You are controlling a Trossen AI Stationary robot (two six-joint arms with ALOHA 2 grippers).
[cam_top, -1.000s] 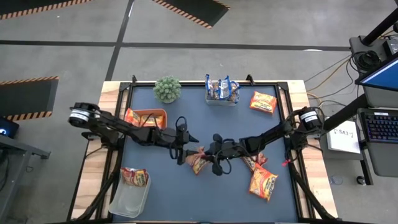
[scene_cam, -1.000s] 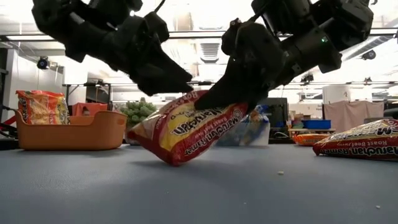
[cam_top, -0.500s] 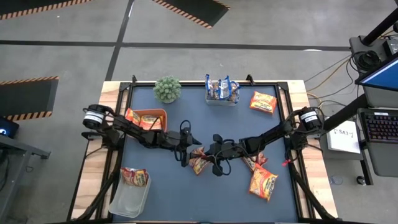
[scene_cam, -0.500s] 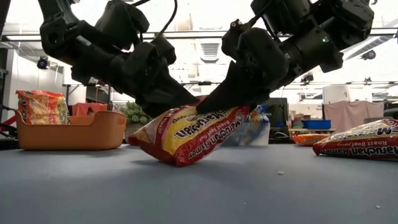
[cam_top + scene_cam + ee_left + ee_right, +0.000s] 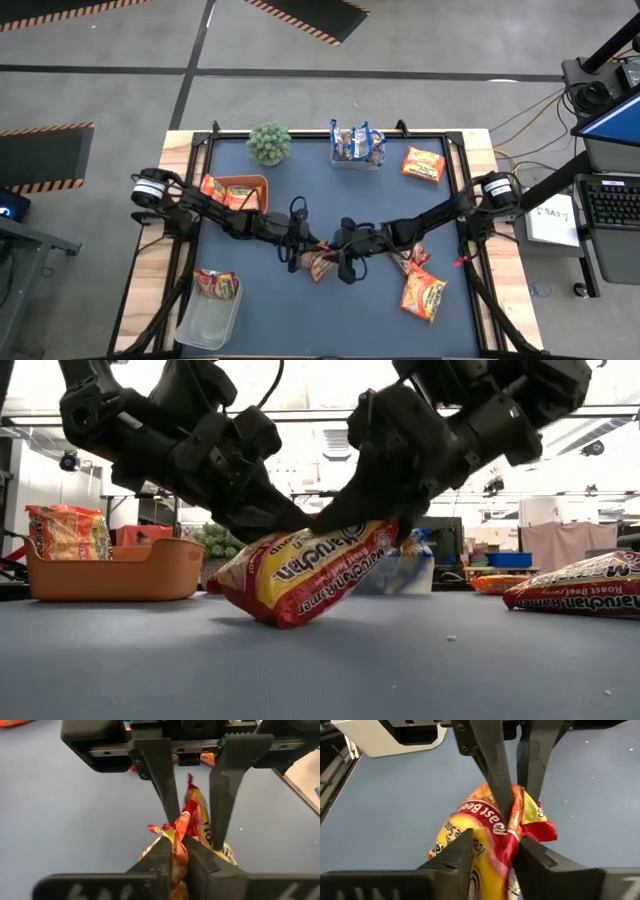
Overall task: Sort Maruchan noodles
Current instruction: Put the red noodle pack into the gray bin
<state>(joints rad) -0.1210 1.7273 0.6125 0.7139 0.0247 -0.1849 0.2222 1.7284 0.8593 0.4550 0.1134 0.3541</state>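
Note:
A red-and-yellow Maruchan noodle packet (image 5: 320, 263) (image 5: 305, 572) stands tilted at mid-table between both grippers, its lower corner on the mat. My left gripper (image 5: 311, 252) (image 5: 176, 842) reaches in from the left and is shut on the packet's near end. My right gripper (image 5: 336, 258) (image 5: 495, 842) comes from the right. Its fingers stand apart on either side of the packet's other end. More noodle packets lie at the right (image 5: 423, 295) and the far right (image 5: 422, 164). My left gripper pinches the packet's crumpled end seam (image 5: 175, 831) between its two fingers, slanting down from the table's left. The packet stays tilted with its lower corner (image 5: 272, 615) on the table. My right gripper's fingers (image 5: 462, 847) flank the packet's upper end; I cannot tell whether they touch it.
An orange tray (image 5: 243, 190) with a packet stands at the left. A clear tub (image 5: 205, 322) with a packet is at the near left corner, and a clear tub (image 5: 357, 145) of blue packets at the far edge. A green plant (image 5: 268, 143) stands beside that far tub.
My left gripper has come down and toward the right onto the packet's end and shut on it. The packet stays tilted with its lower corner on the table.

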